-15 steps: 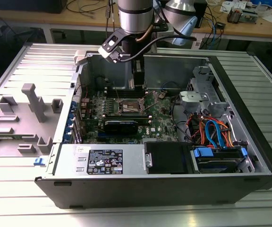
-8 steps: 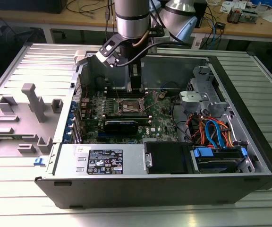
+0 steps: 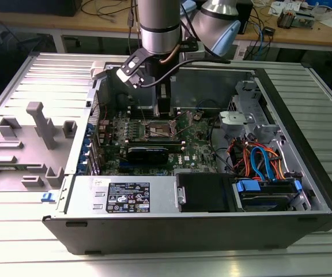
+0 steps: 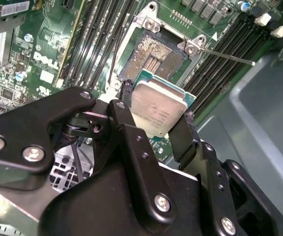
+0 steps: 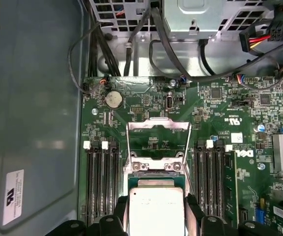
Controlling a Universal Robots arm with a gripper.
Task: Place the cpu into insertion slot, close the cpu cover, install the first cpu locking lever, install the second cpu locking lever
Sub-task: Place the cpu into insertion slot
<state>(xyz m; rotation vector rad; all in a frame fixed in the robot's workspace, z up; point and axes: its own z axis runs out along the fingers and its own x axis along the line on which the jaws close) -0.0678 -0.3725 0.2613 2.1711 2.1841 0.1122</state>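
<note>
Fingers of my gripper (image 4: 157, 104) are clamped on two opposite edges of the cpu (image 4: 159, 111), its silver top up. The chip hangs just over the insertion slot (image 4: 155, 55) near the middle of the green circuit board (image 5: 215, 113), seemingly a touch short of square over the socket. The cpu cover (image 5: 158, 123) stands swung back, clear of the opening. The chip's underside and the slot's near rim are hidden by my fingers; whether chip and socket touch, I cannot tell.
</note>
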